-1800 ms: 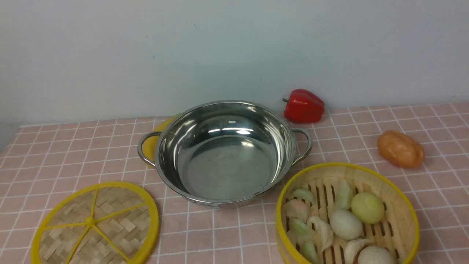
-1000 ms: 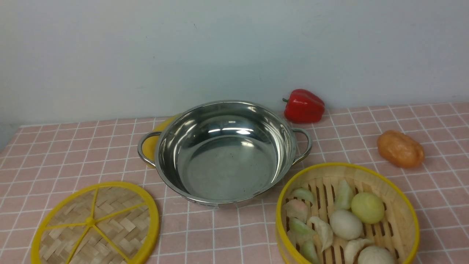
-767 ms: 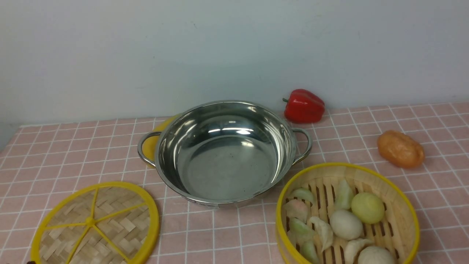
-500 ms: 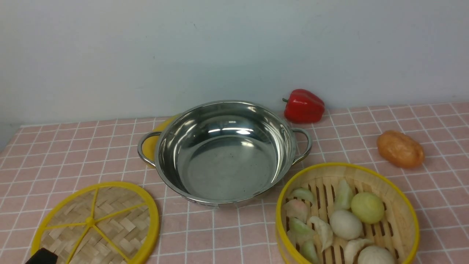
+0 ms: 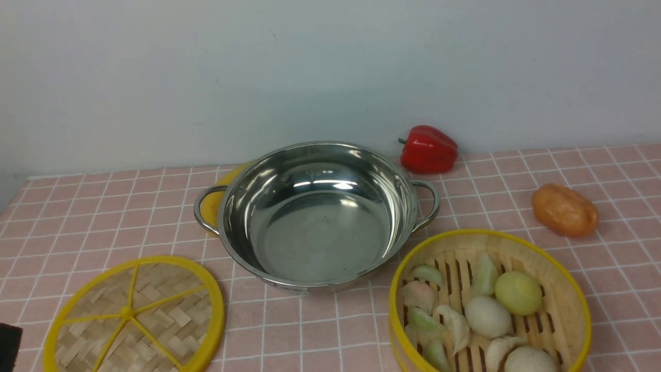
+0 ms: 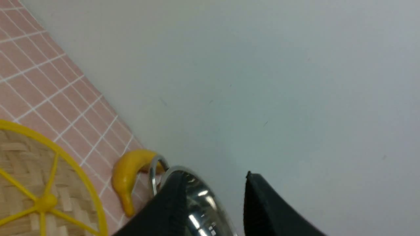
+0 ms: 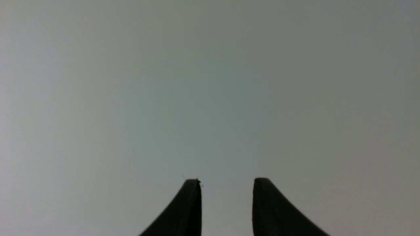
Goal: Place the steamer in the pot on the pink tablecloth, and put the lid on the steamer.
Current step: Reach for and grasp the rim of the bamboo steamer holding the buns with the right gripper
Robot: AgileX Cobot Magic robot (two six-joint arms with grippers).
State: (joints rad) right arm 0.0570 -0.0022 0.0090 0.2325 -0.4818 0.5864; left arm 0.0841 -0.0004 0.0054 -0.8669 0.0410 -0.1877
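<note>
1. Left gripper point(image 6: 215, 177): fingers parted, empty.
2. Lid point(image 5: 126, 311), near-left of the pot point(image 5: 325, 240): probably light, stiff; pinch its rim.
3. Steamer point(image 5: 485, 239), near-right of the pot: likely firm, contents loose; grasp its wall, level.
4. Right gripper point(image 7: 227, 180): parted, empty.

No text, label, brand, number or sign can be read in any view. Faint marks show low on the outer wall of the pot point(image 5: 310, 287), just below its rim, but they are too small to make out.
</note>
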